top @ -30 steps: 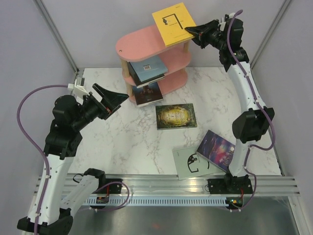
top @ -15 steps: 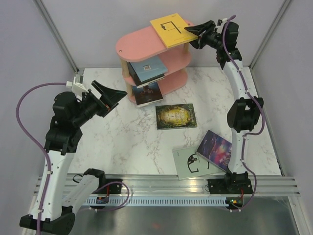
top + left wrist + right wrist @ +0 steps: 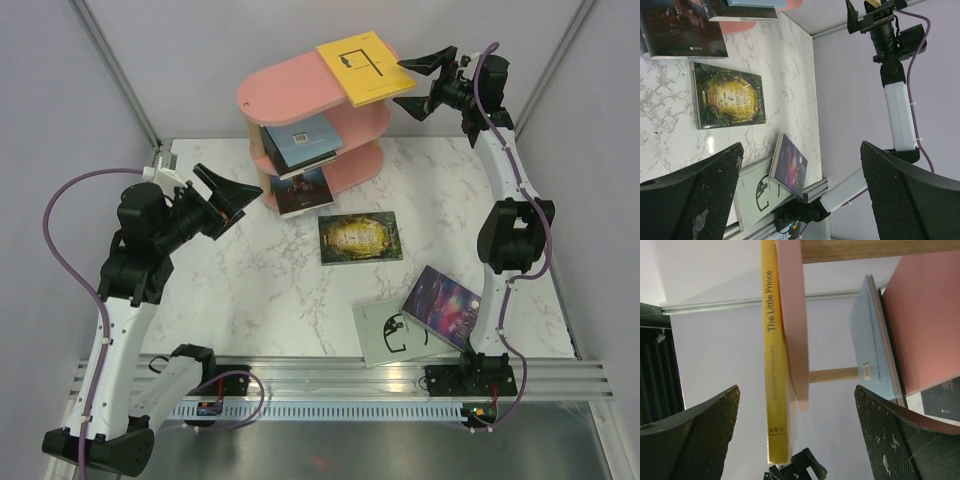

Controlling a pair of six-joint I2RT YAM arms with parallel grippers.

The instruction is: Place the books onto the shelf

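The pink three-tier shelf stands at the back of the table. A yellow book lies on its top board and overhangs the right end. My right gripper is open just right of that book, not touching it. In the right wrist view the yellow spine rests against the pink board between the wide jaws of the right gripper. A blue book lies on the middle tier and a dark one on the bottom. My left gripper hangs open and empty, left of the shelf.
On the marble table lie a green-gold book and a purple galaxy book leaning on a pale grey-green book near the front rail. The left wrist view shows these three books too. Grey walls enclose the table.
My right gripper opened and let go of the yellow book, which now rests on the shelf's top board. The gripper drew back slightly to the right. The left arm shifted a little.
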